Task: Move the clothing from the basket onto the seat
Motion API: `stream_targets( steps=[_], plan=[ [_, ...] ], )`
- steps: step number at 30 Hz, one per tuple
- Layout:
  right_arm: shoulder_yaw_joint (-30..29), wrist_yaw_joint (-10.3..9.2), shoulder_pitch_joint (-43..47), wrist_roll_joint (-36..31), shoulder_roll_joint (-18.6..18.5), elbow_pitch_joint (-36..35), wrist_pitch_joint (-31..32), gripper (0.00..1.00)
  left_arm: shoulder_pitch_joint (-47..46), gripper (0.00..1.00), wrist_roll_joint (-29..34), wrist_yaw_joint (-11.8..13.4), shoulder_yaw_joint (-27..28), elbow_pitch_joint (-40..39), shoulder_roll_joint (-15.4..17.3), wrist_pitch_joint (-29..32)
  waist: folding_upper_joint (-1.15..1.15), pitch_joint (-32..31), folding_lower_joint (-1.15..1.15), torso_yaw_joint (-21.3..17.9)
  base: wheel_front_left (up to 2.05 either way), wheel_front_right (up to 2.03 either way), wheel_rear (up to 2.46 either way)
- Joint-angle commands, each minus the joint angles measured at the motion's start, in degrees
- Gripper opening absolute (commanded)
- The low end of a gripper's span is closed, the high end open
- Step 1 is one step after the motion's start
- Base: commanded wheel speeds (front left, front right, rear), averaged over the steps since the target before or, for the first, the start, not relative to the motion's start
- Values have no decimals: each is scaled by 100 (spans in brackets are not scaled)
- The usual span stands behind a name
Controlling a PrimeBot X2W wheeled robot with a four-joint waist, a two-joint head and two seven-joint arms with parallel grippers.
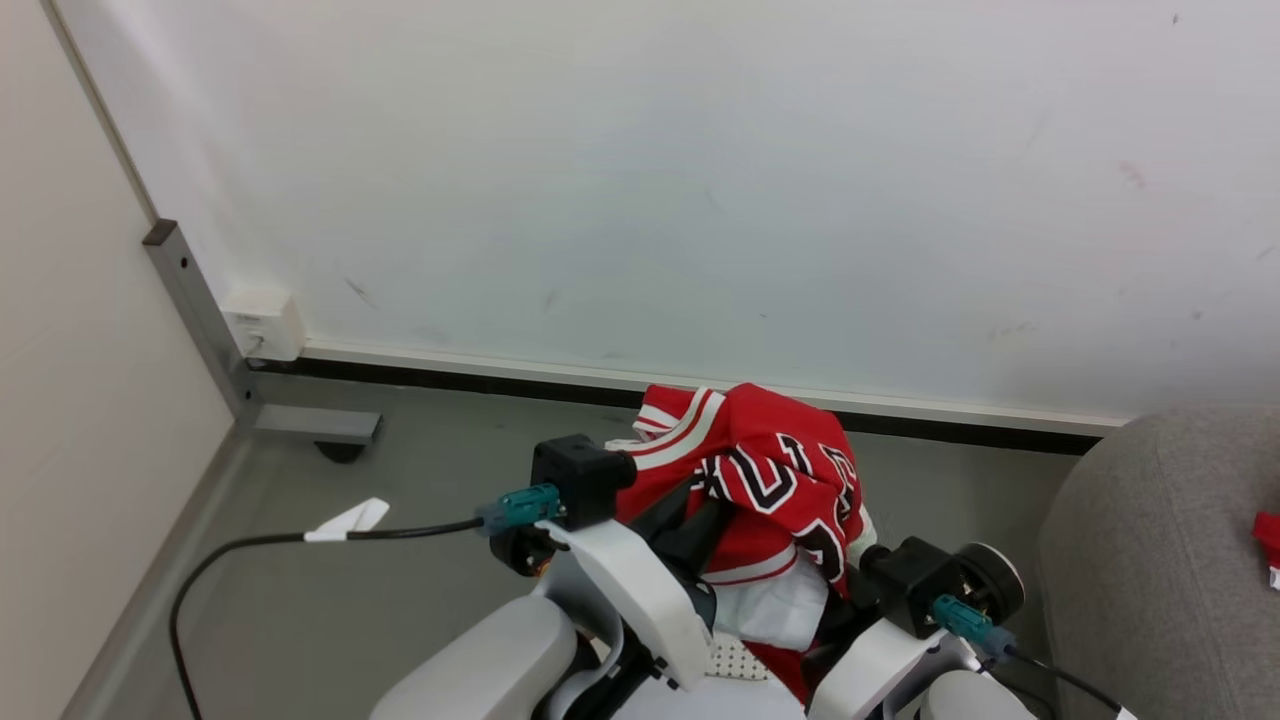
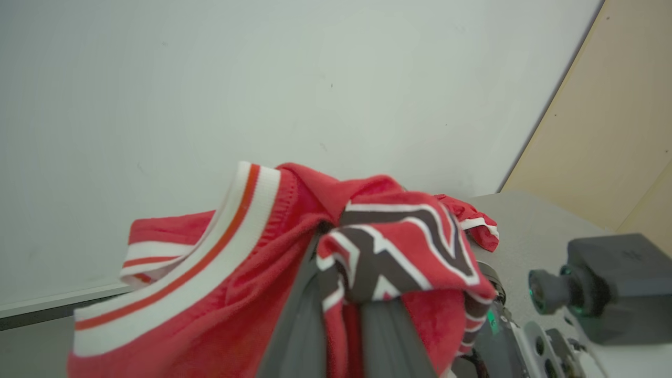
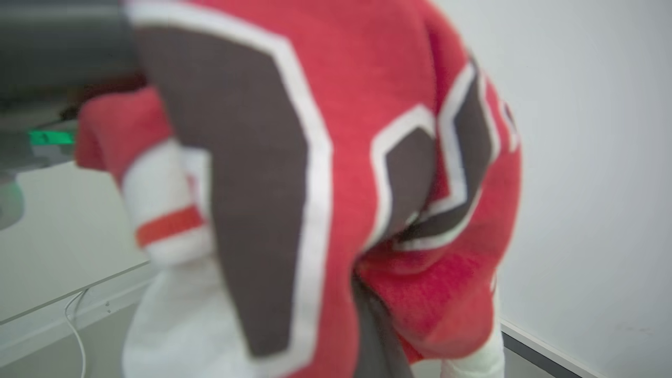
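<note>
A red jersey (image 1: 775, 470) with black-and-white numerals and white stripe trim is lifted in a bunch between my two arms, in front of the wall. My left gripper (image 2: 341, 294) is shut on it, with cloth draped over and between its fingers (image 2: 294, 331). My right gripper (image 3: 367, 283) pinches a fold of the same jersey (image 3: 325, 105), which is blurred and very close. A white cloth piece (image 1: 770, 608) hangs under the red fabric. A perforated white bit of the basket (image 1: 738, 660) peeks out between my forearms. The grey seat (image 1: 1150, 560) stands at the right, with a scrap of red clothing (image 1: 1268, 535) on it.
A white wall with a dark baseboard (image 1: 500, 378) runs close ahead. A grey metal post with a caster foot (image 1: 315, 425) and a white wall box (image 1: 262, 322) stand at the left beside a beige panel. A black cable (image 1: 300, 538) crosses the grey floor.
</note>
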Motion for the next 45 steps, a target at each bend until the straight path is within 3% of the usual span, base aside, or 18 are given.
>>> stream_targets(
  steps=[1, 4, 5, 7, 8, 9, 17, 28, 39, 45],
  plan=[
    [-54, -13, -8, 39, 13, -44, -28, 0, 85, 0, 12, 8, 19, 18, 41, -46, 0, 0, 0, -17, 0, 0, 0],
    [-160, -13, 76, 123, 14, -129, -28, 0, 113, 0, -3, 43, 39, 55, 63, -76, 0, 13, 0, -92, 0, 0, 0],
    [-220, -13, 100, 162, 14, -178, -28, 0, 130, 9, -14, 50, 38, 81, 64, -94, 0, 19, 0, -121, 0, 0, 0],
    [-343, -13, 161, 255, 16, -261, -28, 0, 144, 51, 13, 53, 22, 149, 67, -119, 0, 28, 0, -193, 0, 0, 0],
    [-414, -13, 194, 316, 16, -297, -26, 0, 157, 94, 27, 54, 8, 182, 61, -131, 0, 32, 0, -233, 0, 0, 0],
    [-486, -13, 214, 377, 16, -340, -26, 0, 178, 100, 26, 45, -4, 205, 49, -151, 0, 37, 0, -283, 0, 0, 0],
    [-1172, -13, 263, 488, -114, -588, -25, 0, 268, 100, 165, -20, -83, 181, -8, -374, 0, 131, 0, -787, 0, 0, 0],
    [-1940, -13, 299, 358, -398, -950, -26, 0, 316, 100, 495, -19, -123, 107, 40, -538, 0, 382, 0, -1865, 0, 0, 0],
    [-2358, -13, 572, 240, -566, -1463, -27, 0, 230, 100, 828, -32, 45, -110, 115, -591, 0, 659, 0, -2986, 0, 0, 0],
    [-2494, -13, 686, 203, -558, -1670, -21, 0, 213, 100, 938, -76, 49, -176, 137, -597, 0, 785, 0, -3281, 0, 0, 0]
  ],
)
